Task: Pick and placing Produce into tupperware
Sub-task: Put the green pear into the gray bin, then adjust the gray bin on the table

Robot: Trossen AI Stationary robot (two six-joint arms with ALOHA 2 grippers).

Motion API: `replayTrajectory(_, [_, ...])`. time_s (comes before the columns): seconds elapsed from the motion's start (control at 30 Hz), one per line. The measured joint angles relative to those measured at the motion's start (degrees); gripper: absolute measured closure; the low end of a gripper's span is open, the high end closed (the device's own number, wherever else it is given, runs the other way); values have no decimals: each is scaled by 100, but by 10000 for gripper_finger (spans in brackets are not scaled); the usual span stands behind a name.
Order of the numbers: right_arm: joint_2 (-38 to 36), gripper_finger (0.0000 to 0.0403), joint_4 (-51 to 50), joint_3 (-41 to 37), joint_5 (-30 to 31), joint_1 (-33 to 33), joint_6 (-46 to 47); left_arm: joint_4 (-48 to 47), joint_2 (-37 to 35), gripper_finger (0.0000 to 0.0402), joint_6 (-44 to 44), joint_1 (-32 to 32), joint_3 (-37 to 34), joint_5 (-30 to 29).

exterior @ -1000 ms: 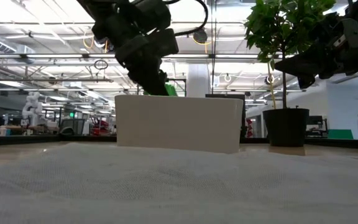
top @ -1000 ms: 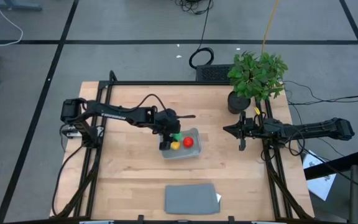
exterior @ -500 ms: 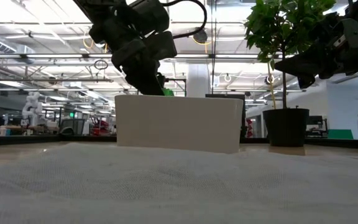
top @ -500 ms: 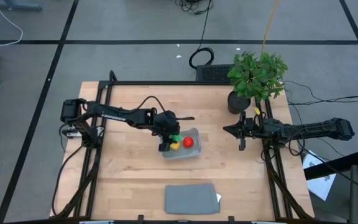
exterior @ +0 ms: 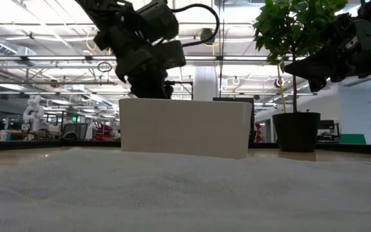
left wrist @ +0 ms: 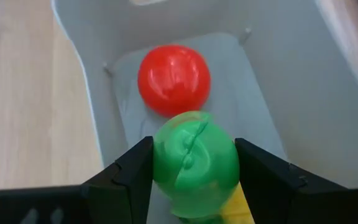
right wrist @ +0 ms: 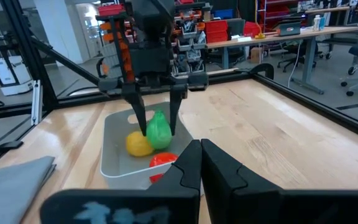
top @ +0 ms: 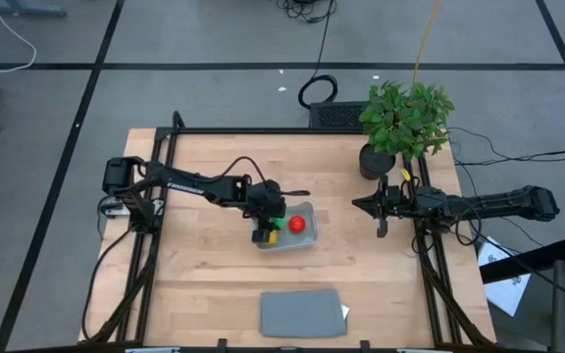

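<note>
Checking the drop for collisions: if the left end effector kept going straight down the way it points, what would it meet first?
Probably the yellow toy: the left end effector, shut on the green toy, points down into the tupperware, and yellow shows just beneath the green in the left wrist view. The gap is unclear.

You'll find little text you can read here. The left arm [top: 189,180] carries a pale strip of lettering along its upper link in the high view, and it reads TROSSEN. In the room beyond the surface, the low view shows a small green lit sign [exterior: 74,118] far back on the left, and its wording is illegible. The red bins [right wrist: 219,28] on the shelves in the right wrist view show no readable labels.
</note>
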Motion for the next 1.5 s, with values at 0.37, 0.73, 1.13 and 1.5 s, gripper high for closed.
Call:
replayTrajectory(0.37, [2,403,9,0,2,0,20,17,32,206,92,-7,-7,-58])
replayTrajectory(0.73, [2,403,8,0,0,-1,21,64,32,156,105,-116,-7,-102])
replayTrajectory(1.13, [2,403,8,0,0,-1,20,84,32,133,230,-118,-7,-102])
replayTrajectory(1.5, [2,403,-26,0,0,0,22,61,-805,133,645,-116,13,-127])
